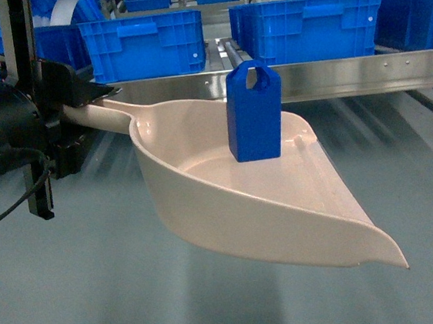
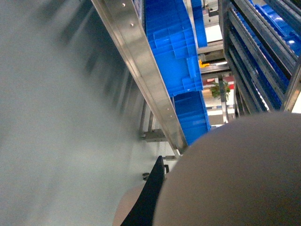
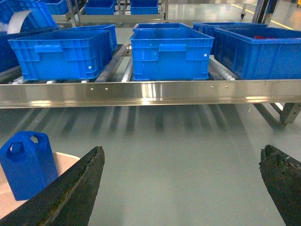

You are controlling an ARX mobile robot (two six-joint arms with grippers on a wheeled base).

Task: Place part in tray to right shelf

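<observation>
- The left gripper [image 1: 78, 95] has its jaws closed on the long handle of the cream scoop-shaped tray [image 1: 229, 207], holding it up in the air above the grey floor [image 1: 76, 300]
- The tray tilts a little, its flat front lip pointing down toward the lower right of the head view
- The small blue jerrycan-shaped part [image 1: 254, 113] stands upright inside the tray, near its back wall, looped handle on top
- The right gripper [image 3: 183, 188] hangs with its jaws spread wide and nothing between them; the two dark fingers [image 3: 70, 193] frame bare floor
- In the right wrist view the part shows at lower left, just beside the left-hand finger, with a bit of tray rim under it
- The steel roller shelf [image 1: 362, 75] runs across behind the tray, its shiny front rail level with the upper half of the part
- Large blue crates [image 1: 142, 42] sit side by side on the shelf lanes, right up against the rail; between them a gap shows white rollers [image 1: 230, 51]
- In the left wrist view the tray's pale underside fills the lower right, and the rail and crates run slantwise above it; that view is blurred on the floor side
- A black cable [image 1: 19, 200] loops below the left arm
</observation>
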